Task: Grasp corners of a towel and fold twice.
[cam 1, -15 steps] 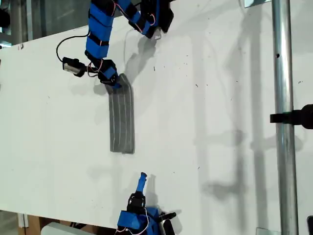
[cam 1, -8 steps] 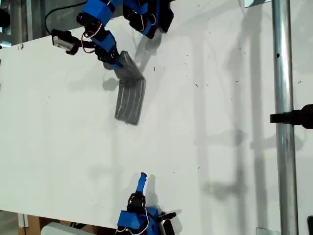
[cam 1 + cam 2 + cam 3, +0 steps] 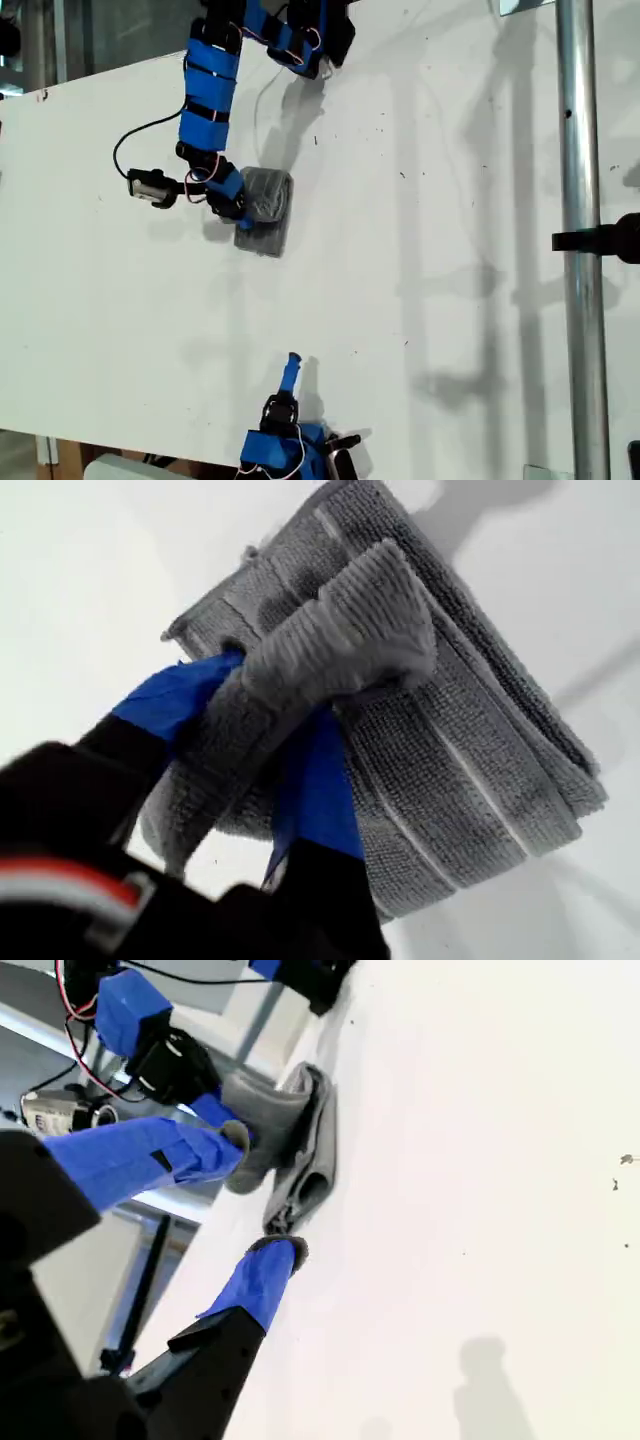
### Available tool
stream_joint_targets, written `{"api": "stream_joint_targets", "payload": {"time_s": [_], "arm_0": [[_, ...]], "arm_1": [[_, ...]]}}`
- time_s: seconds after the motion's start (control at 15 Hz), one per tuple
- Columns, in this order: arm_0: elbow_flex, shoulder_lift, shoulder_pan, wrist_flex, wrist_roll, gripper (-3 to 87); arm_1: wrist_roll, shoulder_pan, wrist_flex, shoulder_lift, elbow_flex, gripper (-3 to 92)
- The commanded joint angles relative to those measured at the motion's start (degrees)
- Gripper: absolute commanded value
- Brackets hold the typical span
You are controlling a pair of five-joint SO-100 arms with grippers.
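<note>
My first pincer point(image 3: 290, 750) is clamped on a fold of the dark gray striped cloth towel point(image 3: 264, 208), bunched on the white desk point(image 3: 450, 250) toward the exterior view's upper left. My second pincer point(image 3: 255, 1195) is open, empty, well apart from it.

The towel point(image 3: 420, 730) wraps my first gripper point(image 3: 275, 740), hiding where its jaws meet.

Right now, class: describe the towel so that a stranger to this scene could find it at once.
Start at the white table in the exterior view and follow the upper blue arm down to my first gripper. The towel, pinched there, is a small folded gray bundle with pale stripes, the only cloth present.
</note>
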Motion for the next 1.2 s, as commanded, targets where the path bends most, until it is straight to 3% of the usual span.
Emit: {"api": "stream_joint_targets", "payload": {"time_s": [0.0, 0.07, 0.2, 0.33, 0.53, 0.87, 1.0, 1.07, 1.13], "arm_0": [[-0.3, 0.4, 0.4, -1.3, -0.6, 16.3], [-0.3, 0.4, 0.3, -1.4, -0.3, 16.2], [0.2, 0.4, -0.2, -2.1, 0.1, 16.0], [2.2, 0.4, -0.4, -2.5, -0.4, 16.2], [6.4, 0.4, -0.4, -4.0, -2.1, 18.6], [12.7, 0.4, 1.0, -7.6, -3.1, 16.9], [12.7, 0.4, 2.3, -3.8, -10.8, 16.8], [12.8, 0.4, 3.5, 0.5, -18.1, 15.9], [12.8, 0.4, 5.6, 4.3, -20.8, 13.7]], "arm_1": [[-1.2, 0.3, -5.2, 4.7, -4.7, 30.7], [-1.2, 1.7, -7.4, 9.3, -4.7, 14.0], [-1.2, 6.2, -5.3, 19.0, -4.4, 6.7], [-2.1, 9.9, 3.3, 30.0, 3.8, -0.2], [1.4, 12.2, 15.6, 57.2, 29.2, 0.5], [12.6, 8.3, 28.5, 100.1, 62.1, -0.3], [24.8, 7.0, 29.0, 103.6, 69.1, -0.3], [33.8, 4.2, 30.3, 103.2, 69.3, 2.8], [35.6, 1.7, 32.1, 103.4, 69.3, 11.7]]}}
